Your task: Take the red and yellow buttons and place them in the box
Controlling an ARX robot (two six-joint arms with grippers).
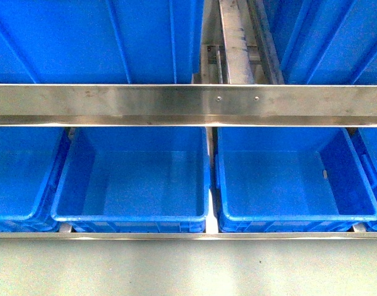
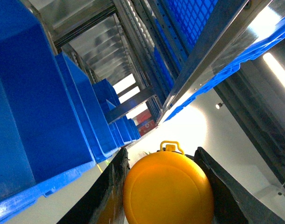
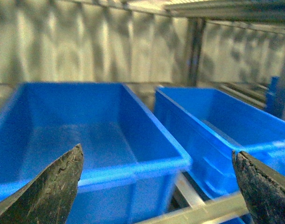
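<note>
In the left wrist view my left gripper [image 2: 163,186] is shut on a large round yellow button [image 2: 168,189] with a small loop at its far end, held between two black fingers [image 2: 107,191]. It points along a row of blue bins [image 2: 86,116] on a shelf rack. In the right wrist view my right gripper [image 3: 158,175] is open and empty, its dark fingertips [image 3: 58,184] wide apart above the near rim of a blue bin [image 3: 133,170]. No red button shows in any view. Neither gripper appears in the front view.
The front view shows two blue bins side by side, left [image 1: 132,179] and right [image 1: 293,179], under a steel shelf rail [image 1: 188,102], with a small pale piece [image 1: 324,174] in the right one. More bins sit above. A second blue bin [image 3: 226,121] stands beside the first in the right wrist view.
</note>
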